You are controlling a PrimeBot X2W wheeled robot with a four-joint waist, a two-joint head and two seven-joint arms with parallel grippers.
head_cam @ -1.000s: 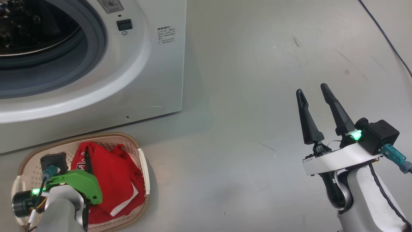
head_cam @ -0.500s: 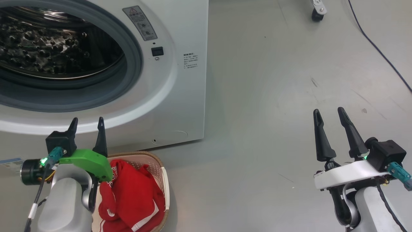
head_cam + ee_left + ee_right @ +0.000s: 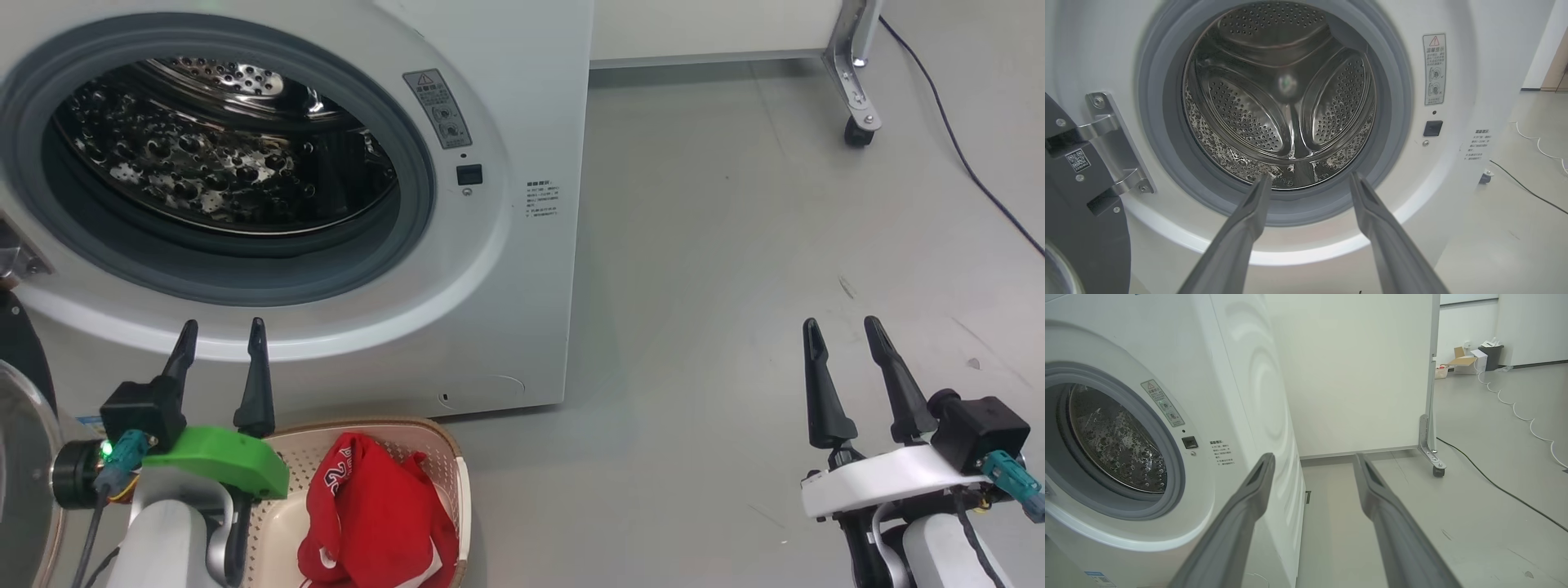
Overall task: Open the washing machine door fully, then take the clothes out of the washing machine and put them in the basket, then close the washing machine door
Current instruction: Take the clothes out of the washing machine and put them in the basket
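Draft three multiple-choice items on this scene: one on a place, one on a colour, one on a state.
1. Where are the clothes?
A) on the floor
B) in the basket
C) in the right gripper

2. What colour is the bracket at the base of the left gripper?
A) green
B) blue
C) orange

3. How is the washing machine door?
A) shut
B) ajar by a crack
C) swung wide open

Answers:
1. B, the red fabric lies heaped inside the cream walls.
2. A, the head view shows it bright green.
3. C, it stands out to the left, leaving the drum uncovered.
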